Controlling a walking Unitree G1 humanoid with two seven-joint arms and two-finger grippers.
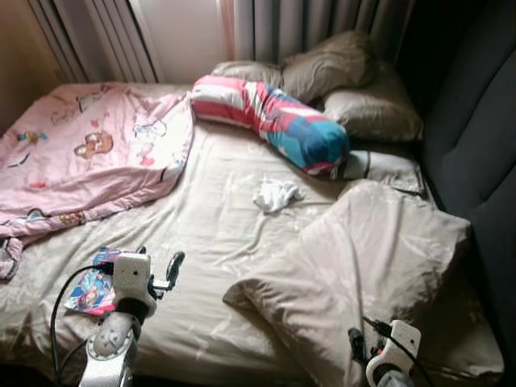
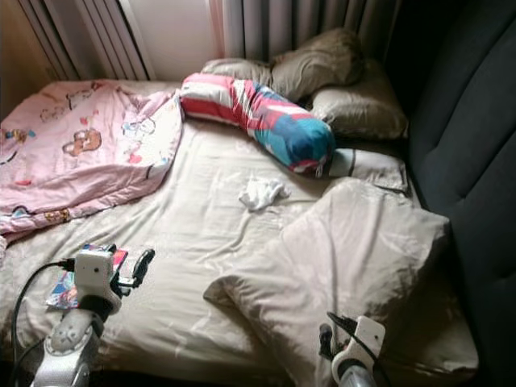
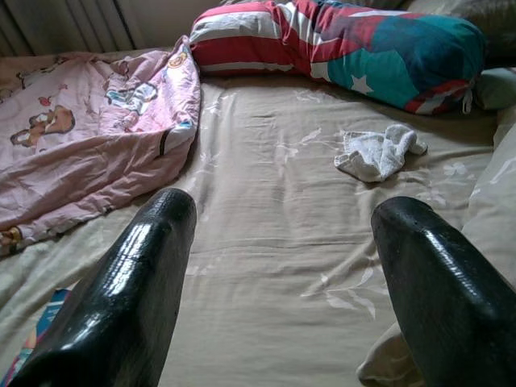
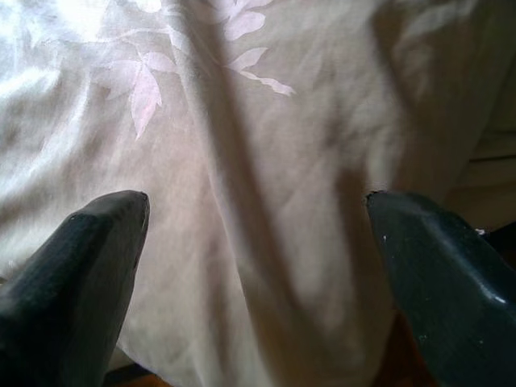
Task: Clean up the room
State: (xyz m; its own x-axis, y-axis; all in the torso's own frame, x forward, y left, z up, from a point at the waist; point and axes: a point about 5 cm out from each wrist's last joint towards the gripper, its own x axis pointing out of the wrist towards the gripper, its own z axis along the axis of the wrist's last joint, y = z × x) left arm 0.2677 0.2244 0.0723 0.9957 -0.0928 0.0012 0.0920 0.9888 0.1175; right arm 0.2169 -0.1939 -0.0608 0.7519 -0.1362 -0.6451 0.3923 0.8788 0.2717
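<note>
Bed: I am looking down on a bed with a wrinkled beige leaf-print sheet [image 1: 210,242]; a dark padded headboard [image 1: 484,145] runs along the 3 o'clock side.
Left gripper: my left gripper [image 3: 274,234] hovers over the near edge of the sheet at about 7 o'clock, black fingers [image 3: 137,274] spread wide, nothing between them.
Right gripper: my right gripper [image 4: 258,218] sits low at about 5 o'clock, just over the near edge of the large beige leaf-print pillow [image 1: 363,266], fingers wide apart and empty.
Cloth: a small crumpled white cloth [image 1: 276,194] lies on the sheet near the centre, at 2 o'clock from the left gripper and well apart from it.
Bolster: a long red, white and blue patterned bolster [image 1: 274,121] lies at 12 o'clock, just beyond the cloth.
Blanket: a pink cartoon-print blanket [image 1: 89,153] is bunched at 10 o'clock.
Pillows: brown-grey pillows [image 1: 355,89] are stacked at 1 o'clock against grey curtains [image 1: 306,24].
Packet: a flat colourful printed packet [image 1: 90,292] lies on the sheet at 8 o'clock, just beside the left wrist.
</note>
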